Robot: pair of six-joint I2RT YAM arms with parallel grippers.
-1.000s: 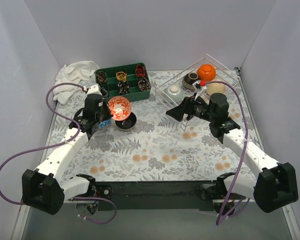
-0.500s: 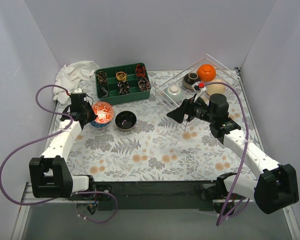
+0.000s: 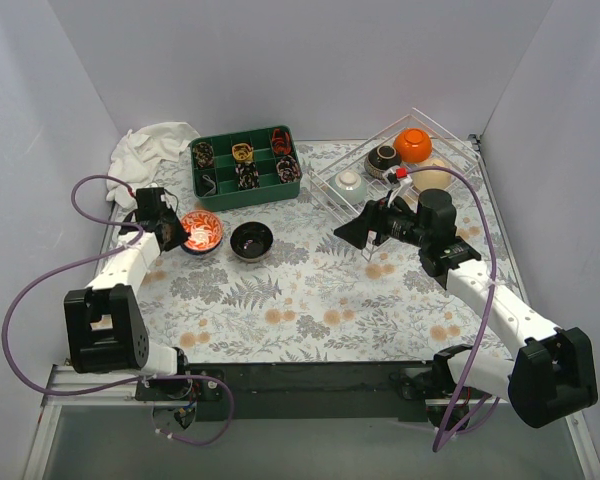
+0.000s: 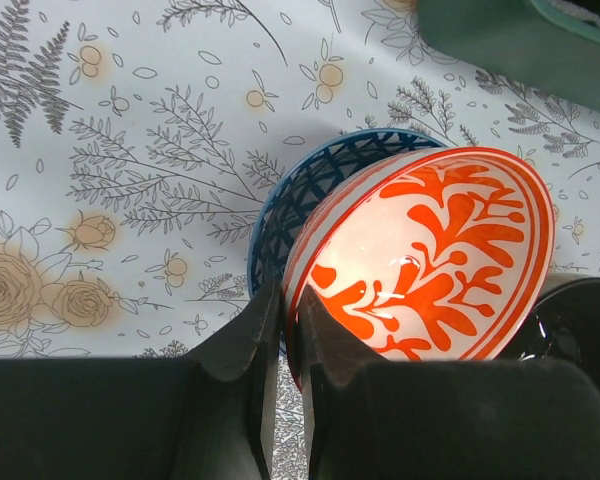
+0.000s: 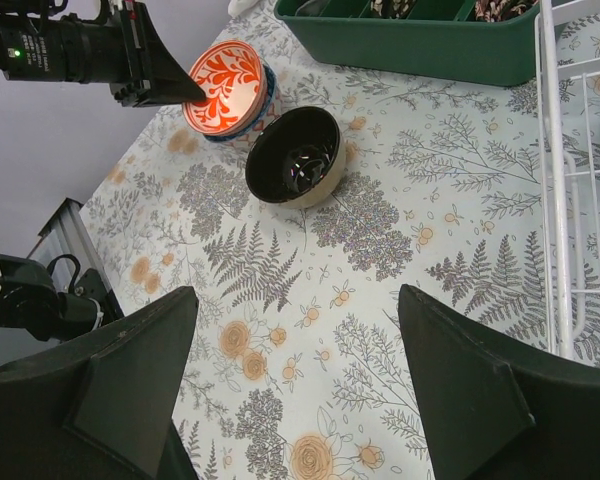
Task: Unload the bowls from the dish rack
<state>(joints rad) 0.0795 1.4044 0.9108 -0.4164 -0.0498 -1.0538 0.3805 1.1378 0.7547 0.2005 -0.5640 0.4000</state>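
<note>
Left gripper [image 4: 285, 300]: fingers pressed together on near rim of orange-patterned bowl [image 4: 430, 260], wall pinched between them. All three views show this grip.
Bowl tilted, mouth turned back toward claw, lying in blue bowl [image 4: 310, 190].
Black bowl [image 3: 251, 240] upright, just beyond, right of claw.
Right gripper [image 5: 295, 300]: fingers spread wide, holding nothing, over bare table [image 3: 310, 300]; open room ahead.
Dish rack [image 5: 554, 180]: wire edge close on claw's right, set askew to table edges, corner toward claw.
Top view alone shows rack's load: pale bowl [image 3: 350, 185], dark bowl [image 3: 383, 157], orange bowl [image 3: 413, 145], cream bowl [image 3: 432, 177].
Green tray [image 3: 242, 199] past left claw.
</note>
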